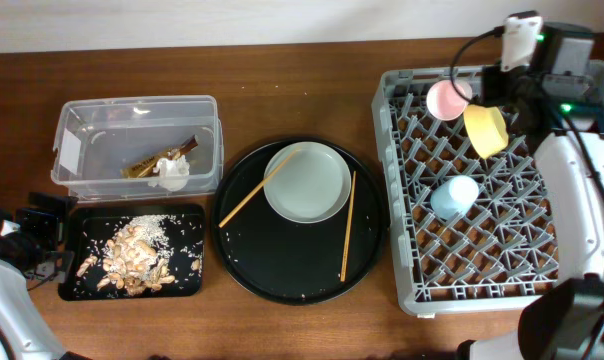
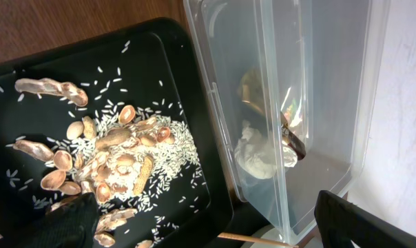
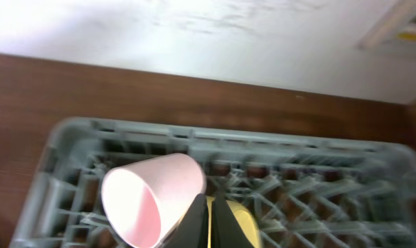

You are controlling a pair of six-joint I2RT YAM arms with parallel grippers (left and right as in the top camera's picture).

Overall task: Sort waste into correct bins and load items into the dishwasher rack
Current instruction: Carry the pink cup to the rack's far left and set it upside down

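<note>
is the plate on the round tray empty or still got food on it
Empty: the pale green plate shows a bare surface, no scraps, overhead.

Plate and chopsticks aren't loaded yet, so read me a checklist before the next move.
1. Left gripper open, empty: ok.
2. Right gripper ready to pick: not ok, shut beside the pink cup.
3. Plate and chopsticks in the rack: not ok, both on the round black tray.
4. Tissue and wrapper in the clear tub: ok.
5. Food scraps in the shallow black tray: ok.
6. Free rack space: ok, many pegs bare.
</note>
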